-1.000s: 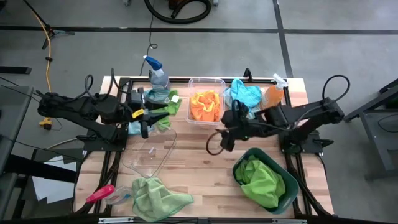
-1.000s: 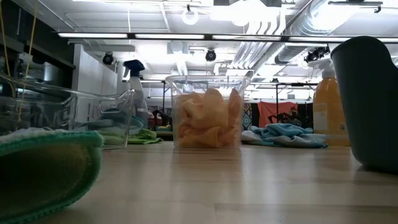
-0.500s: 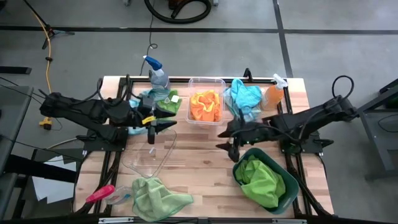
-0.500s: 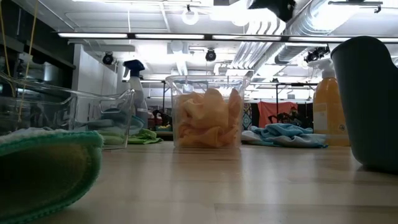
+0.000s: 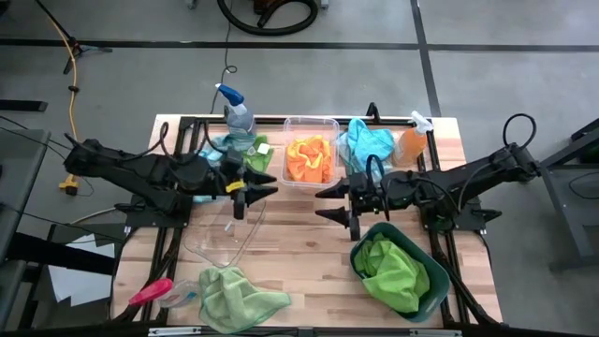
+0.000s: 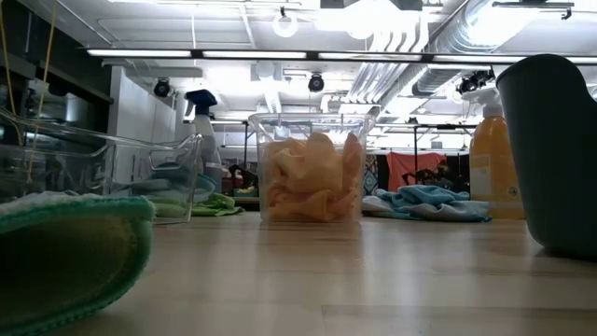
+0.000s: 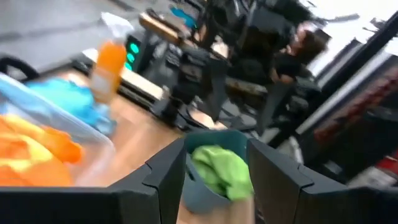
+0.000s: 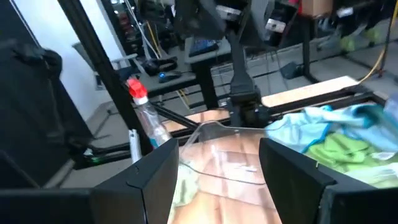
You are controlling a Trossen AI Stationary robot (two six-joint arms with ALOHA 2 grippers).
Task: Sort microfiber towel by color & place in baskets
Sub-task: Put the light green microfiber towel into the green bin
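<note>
Over the middle of the table, in the high view, the left gripper and the right gripper face each other, both with fingers partly open and nothing between them. The clear deep tub at the far edge holds orange towels and sits just beyond the gap between the two grippers. A blue towel lies right of the tub, beside an orange spray bottle. Green and blue towels are heaped left of the tub, by a blue-capped spray bottle. The clear shallow dish lies just near of the left gripper. The teal basin, near right, holds a green towel and sits just near of the right gripper. Another green towel lies at the near edge, beside a pink-handled tool.

In the low view the tub of orange towels stands centre, the blue towel to its right, the basin's wall far right.

The left wrist view shows its fingers parted, the basin with its green towel beyond them.

The right wrist view shows its fingers parted, the clear dish ahead.

No label or writing can be read.
</note>
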